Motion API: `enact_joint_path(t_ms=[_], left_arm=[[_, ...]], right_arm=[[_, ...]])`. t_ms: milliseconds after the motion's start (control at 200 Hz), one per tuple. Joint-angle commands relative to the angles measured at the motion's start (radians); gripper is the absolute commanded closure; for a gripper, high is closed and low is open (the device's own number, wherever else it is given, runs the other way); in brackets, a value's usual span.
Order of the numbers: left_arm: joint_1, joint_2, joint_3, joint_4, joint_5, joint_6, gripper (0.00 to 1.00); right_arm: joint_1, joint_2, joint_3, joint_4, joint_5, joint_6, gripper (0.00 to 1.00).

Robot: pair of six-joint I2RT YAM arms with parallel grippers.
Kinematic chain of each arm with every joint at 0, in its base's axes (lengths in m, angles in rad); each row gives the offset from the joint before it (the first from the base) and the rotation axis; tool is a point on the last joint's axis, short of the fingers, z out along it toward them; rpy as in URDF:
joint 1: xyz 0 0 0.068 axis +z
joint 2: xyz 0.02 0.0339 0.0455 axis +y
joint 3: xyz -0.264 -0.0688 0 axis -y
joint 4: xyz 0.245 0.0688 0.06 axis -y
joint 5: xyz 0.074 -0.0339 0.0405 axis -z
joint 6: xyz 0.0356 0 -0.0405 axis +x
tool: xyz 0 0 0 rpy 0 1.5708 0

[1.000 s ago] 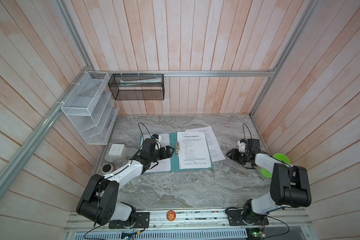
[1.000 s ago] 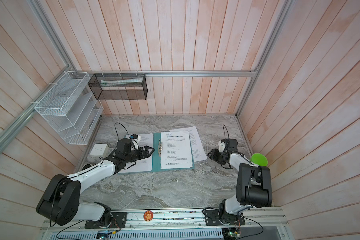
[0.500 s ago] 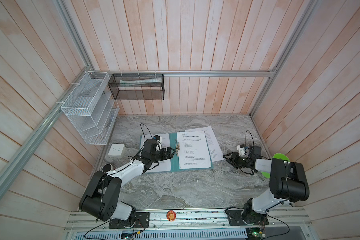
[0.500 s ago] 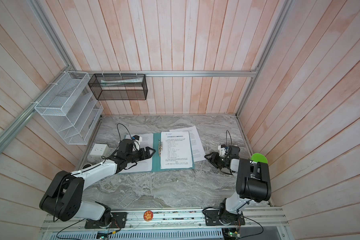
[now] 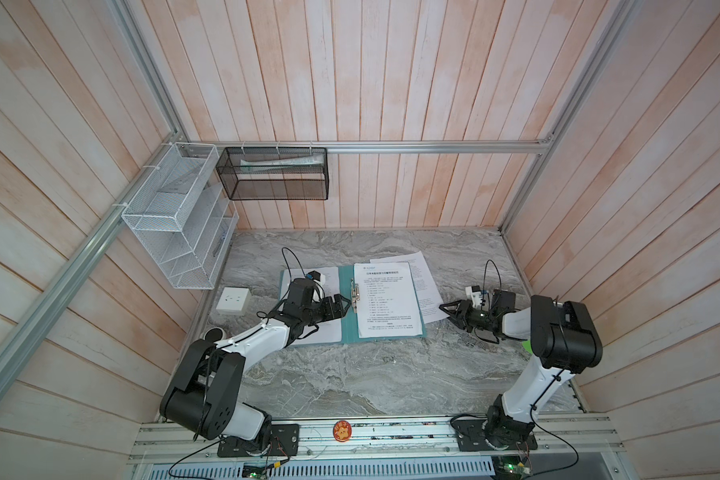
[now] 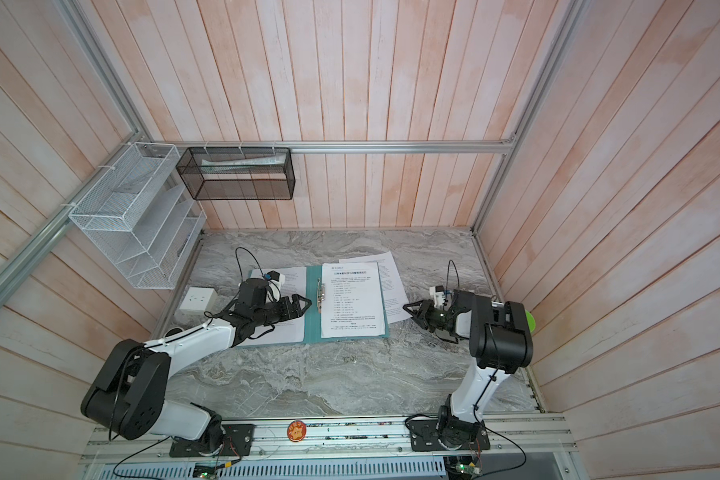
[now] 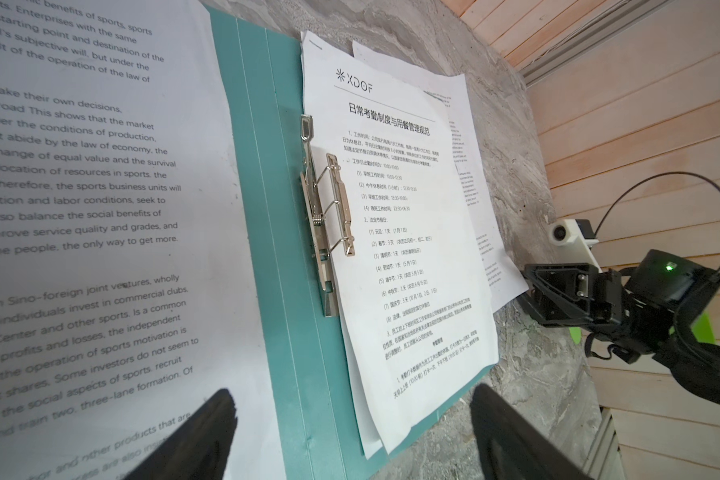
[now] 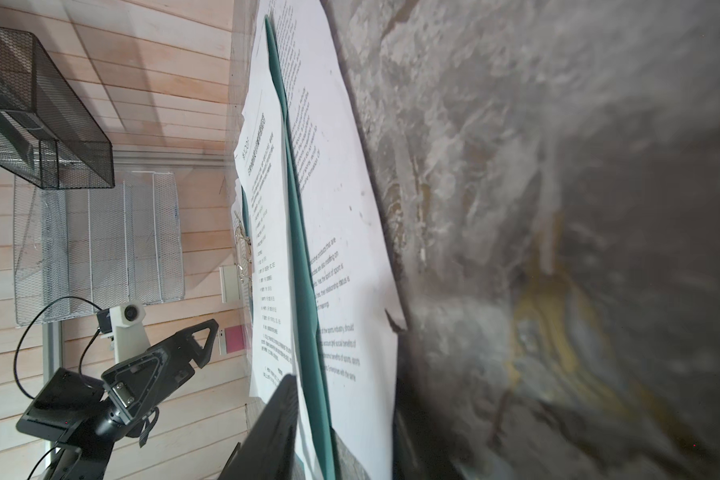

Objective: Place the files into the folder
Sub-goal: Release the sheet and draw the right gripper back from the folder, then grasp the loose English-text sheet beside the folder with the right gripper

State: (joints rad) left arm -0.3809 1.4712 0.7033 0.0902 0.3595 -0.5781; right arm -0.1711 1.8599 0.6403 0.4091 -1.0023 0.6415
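Arguably, the right hand (image 5: pixel 443 308), jaws parted astride a corner of the loose sheet (image 5: pixel 427 295), could crease it against the table (image 5: pixel 371 374); the left hand (image 5: pixel 346 306) hung wide open.

Flat teal-green card folder (image 5: pixel 347 328), plain, with silver metal spine clip (image 7: pixel 323 216). White paper sheets (image 5: pixel 387 299), black print, one under a bold black heading. Stone worktop (image 5: pixel 371 374), grey marbling veined white. Timber wall planks (image 5: pixel 391 75), whitewashed pale pink stripes. White wire-mesh rack (image 5: pixel 175 220). Black wire-mesh basket (image 5: pixel 275 174). White square socket box (image 5: pixel 233 300). Left claw (image 7: pixel 350 390) and right claw (image 5: pixel 445 309), matt black. Lime-green disc (image 6: pixel 531 320). Round orange badge (image 5: pixel 341 430).
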Motion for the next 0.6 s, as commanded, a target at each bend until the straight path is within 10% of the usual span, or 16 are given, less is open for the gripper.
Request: enact_joint_path(t_ms=[0,300,595], left_arm=[[-0.003,0.017,0.018,0.009,0.006,0.018,0.1],[-0.003,0.008,0.021,-0.007,-0.004,0.021,0.1],[-0.003,0.0,0.03,-0.018,-0.013,0.024,0.1]], right_arm=[[0.031,0.058,0.026,0.003,0.023,0.037,0.65],[0.073,0.095,0.016,0.249,-0.046,0.223,1.0],[0.098,0.23,-0.071,1.307,-0.138,0.997,1.0]])
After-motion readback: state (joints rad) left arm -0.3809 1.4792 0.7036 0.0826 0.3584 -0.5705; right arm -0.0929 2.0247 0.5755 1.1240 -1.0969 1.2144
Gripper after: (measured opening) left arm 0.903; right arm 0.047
